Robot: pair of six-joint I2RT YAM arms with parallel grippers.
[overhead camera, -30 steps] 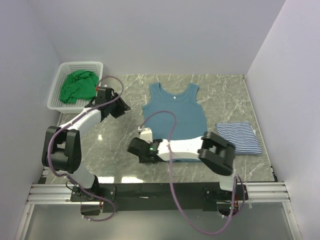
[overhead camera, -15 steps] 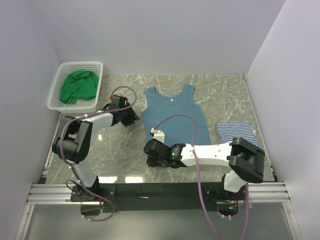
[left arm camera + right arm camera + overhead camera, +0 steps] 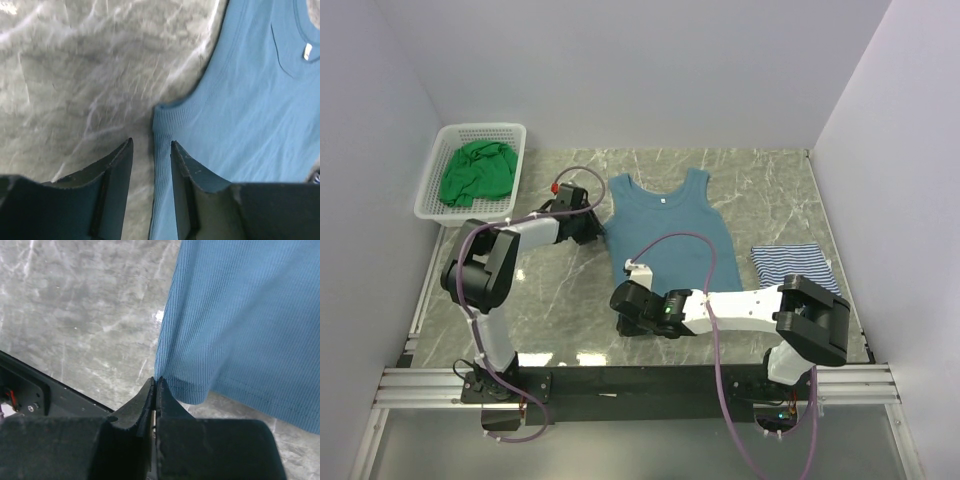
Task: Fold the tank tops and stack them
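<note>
The teal-blue tank top (image 3: 670, 225) lies spread flat mid-table, neck toward the back. My left gripper (image 3: 594, 228) is at its left side just below the armhole. In the left wrist view it (image 3: 151, 145) stands open, its fingers straddling the ribbed side edge (image 3: 162, 150) without closing on it. My right gripper (image 3: 630, 284) is at the near left hem corner; the right wrist view shows it (image 3: 156, 381) shut on that corner of the teal top (image 3: 240, 320). The striped tank top (image 3: 798, 275) lies folded at the right. The green tank top (image 3: 478, 172) is bunched in the basket.
A white lattice basket (image 3: 510, 135) stands at the back left corner against the wall. Purple cables loop over both arms. White walls close in the table at the left, back and right. The black base rail runs along the near edge.
My left gripper swung right from near the basket to the teal top's left edge, its jaws narrowing slightly. My right arm stretched out, drawing the hem corner nearer, then held still.
</note>
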